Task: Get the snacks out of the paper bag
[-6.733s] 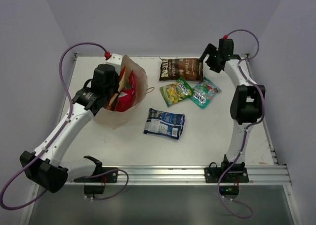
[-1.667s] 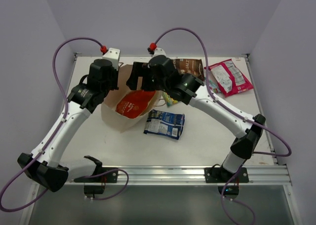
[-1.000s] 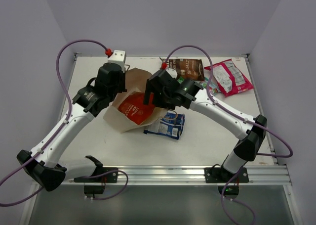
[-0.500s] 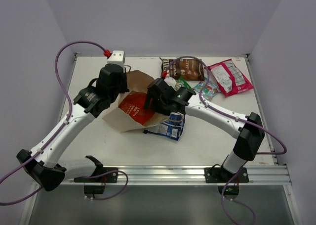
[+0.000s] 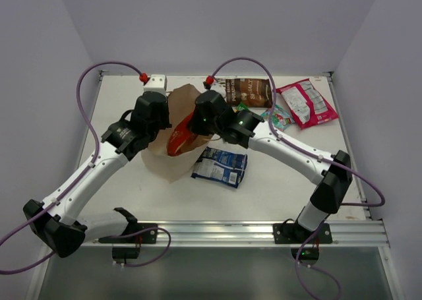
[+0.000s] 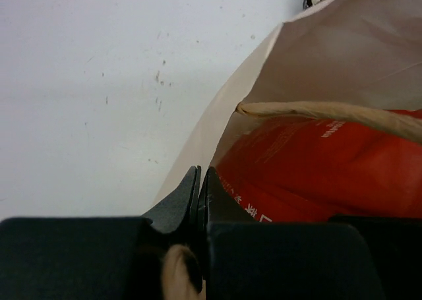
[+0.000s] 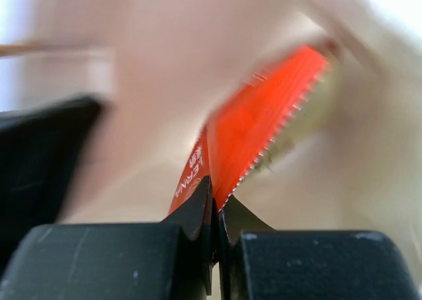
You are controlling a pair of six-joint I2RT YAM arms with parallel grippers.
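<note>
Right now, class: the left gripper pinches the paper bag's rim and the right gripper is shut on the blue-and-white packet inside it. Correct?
No: the right wrist view shows the right gripper shut on the orange-red packet, not the blue-and-white packet, which lies outside on the table. The left gripper pinches the rim of the paper bag.

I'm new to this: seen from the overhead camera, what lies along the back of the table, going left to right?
Tall cream paper bag, with an orange-red shiny packet inside it → dark brown shiny packet → teal-green shiny packet → pink-and-white shiny packet.
</note>
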